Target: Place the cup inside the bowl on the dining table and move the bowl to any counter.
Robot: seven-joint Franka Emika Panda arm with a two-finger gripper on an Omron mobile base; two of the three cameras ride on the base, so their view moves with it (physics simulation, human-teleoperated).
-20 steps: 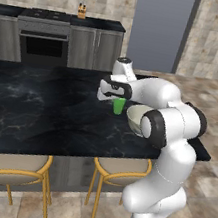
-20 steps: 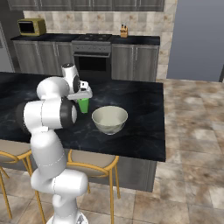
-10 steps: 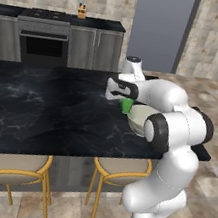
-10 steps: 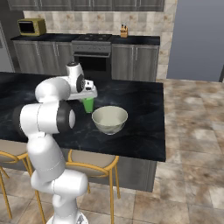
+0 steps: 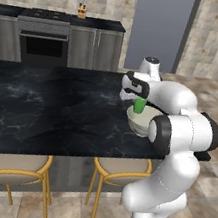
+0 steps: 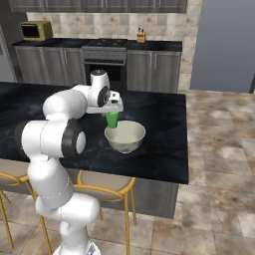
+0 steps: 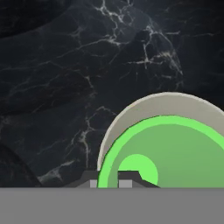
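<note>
The small bright green tapered plastic cup [image 6: 112, 119] hangs upright at centre frame in the right base view, mouth up, long axis vertical, narrow base pointing down at the near-left rim of the round deep pale cream bowl [image 6: 125, 137]. It is clear of the tabletop and not yet down inside the bowl. In the hand view the cup's open mouth [image 7: 168, 153] fills the lower right, with the bowl's pale rim [image 7: 131, 111] curving behind it. The two-finger gripper [image 6: 110, 107] is pinched shut on the cup's rim wall from above; judged, this top grip keeps the cup vertical for a straight lowering into the bowl. The bowl stands on the glossy black white-veined marble dining table [image 5: 40, 109], toward its right end. Yellow-framed tan-seated stools [image 5: 16, 171] line the near edge, lower left in the left base view.
</note>
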